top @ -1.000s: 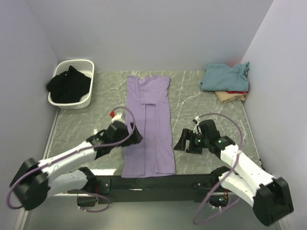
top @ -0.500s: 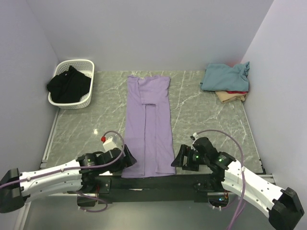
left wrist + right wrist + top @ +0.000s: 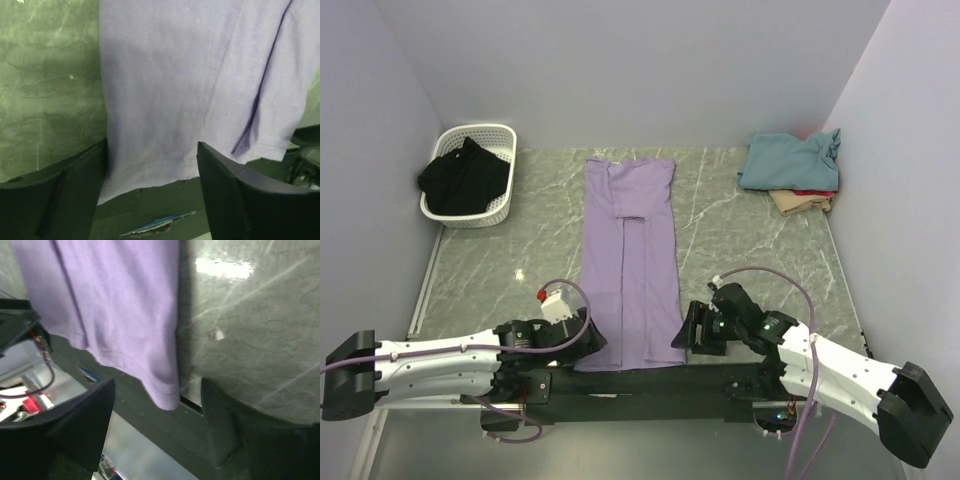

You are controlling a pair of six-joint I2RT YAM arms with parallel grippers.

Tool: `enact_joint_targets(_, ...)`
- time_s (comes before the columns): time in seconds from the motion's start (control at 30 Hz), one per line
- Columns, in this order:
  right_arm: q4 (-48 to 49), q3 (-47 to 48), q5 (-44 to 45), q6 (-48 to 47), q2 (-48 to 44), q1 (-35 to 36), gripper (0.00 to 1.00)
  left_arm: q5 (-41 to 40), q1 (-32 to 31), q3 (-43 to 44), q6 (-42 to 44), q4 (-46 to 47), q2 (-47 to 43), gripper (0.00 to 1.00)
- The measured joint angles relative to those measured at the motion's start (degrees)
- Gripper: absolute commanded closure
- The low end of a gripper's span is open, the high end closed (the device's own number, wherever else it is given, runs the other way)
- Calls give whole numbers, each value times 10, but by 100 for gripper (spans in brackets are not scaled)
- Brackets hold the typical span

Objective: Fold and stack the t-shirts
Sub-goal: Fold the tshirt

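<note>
Grey-green marbled stone is the surface of the worktop (image 3: 750, 260), which is closed in by pale walls. In its middle the lavender t-shirt (image 3: 630, 250) is laid flat as one long narrow strip. Both sides are folded in towards the centre line, the collar end is turned to the far wall, and the hem reaches the near edge, where it lies partly over the dark bar (image 3: 650, 380) that carries the arm bases.

Both arms are stretched low along this near edge. The left end effector (image 3: 592, 345) is placed at the left corner of the hem and the right end effector (image 3: 688, 335) at the right corner. In the left wrist view the jaws are seen spread wide, and the hem corner lies in the gap between them without being pinched. In the right wrist view the jaws are spread wide as well. The other hem corner hangs a little over the worktop edge between them, and no grip on the cloth is seen.

A white basket (image 3: 442, 215) is placed at the far left corner, and black cloth (image 3: 465, 175) is heaped in it. At the far right corner a small pile is kept, well apart from both arms: a teal t-shirt (image 3: 785, 160) on top, a red t-shirt (image 3: 817, 192) showing as a thin edge under it, and a tan t-shirt (image 3: 800, 203) at the bottom.
</note>
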Motion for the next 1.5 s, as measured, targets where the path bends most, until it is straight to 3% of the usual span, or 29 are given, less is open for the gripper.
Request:
enact_joint_targets(0.07,4,0,3,1,15,6,46,7,0,-9,-5,3,-12,39)
enact_joint_targets(0.17,27,2,-1,7,45,24,56,14,0,-14,-9,3,-14,60)
enact_joint_targets(0.23,40,2,-3,11,65,40,70,19,-1,-15,-8,-4,-8,76)
enact_joint_targets(0.3,47,8,-1,12,83,58,77,22,-1,-15,-7,-8,-1,89)
enact_joint_targets(0.33,48,10,2,13,92,67,86,24,-1,-15,-7,-8,2,93)
enact_joint_targets(0.4,47,11,8,14,100,81,91,24,-1,-14,-5,-10,6,99)
enact_joint_targets(0.57,16,47,39,12,85,101,99,24,-1,4,-2,-39,6,99)
enact_joint_targets(0.8,-34,107,80,-3,23,105,99,12,-1,86,14,-99,-2,99)
enact_joint_targets(1.1,-97,202,151,-51,52,105,94,-41,8,176,44,-139,4,94)
enact_joint_targets(1.3,-111,300,205,-109,141,84,95,-45,107,196,119,-106,54,96)
enact_joint_targets(1.5,-100,343,207,-169,220,9,95,0,231,202,219,-27,120,95)
